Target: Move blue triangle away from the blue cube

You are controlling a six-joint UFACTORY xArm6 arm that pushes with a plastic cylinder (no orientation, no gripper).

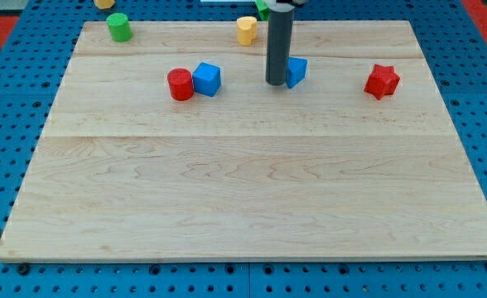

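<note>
The blue triangle (297,71) lies on the wooden board (243,190) near the view's top, right of centre, partly hidden by my rod. My tip (276,82) touches or nearly touches the triangle's left side. The blue cube (207,79) sits further to the view's left, with a clear gap between it and my tip. A red cylinder (180,84) stands against the cube's left side.
A red star (382,80) lies to the view's right of the triangle. A yellow block (246,30) and a green cylinder (118,26) sit near the board's top edge. A green block (262,8) shows behind the rod and a yellow piece (103,3) at the top left.
</note>
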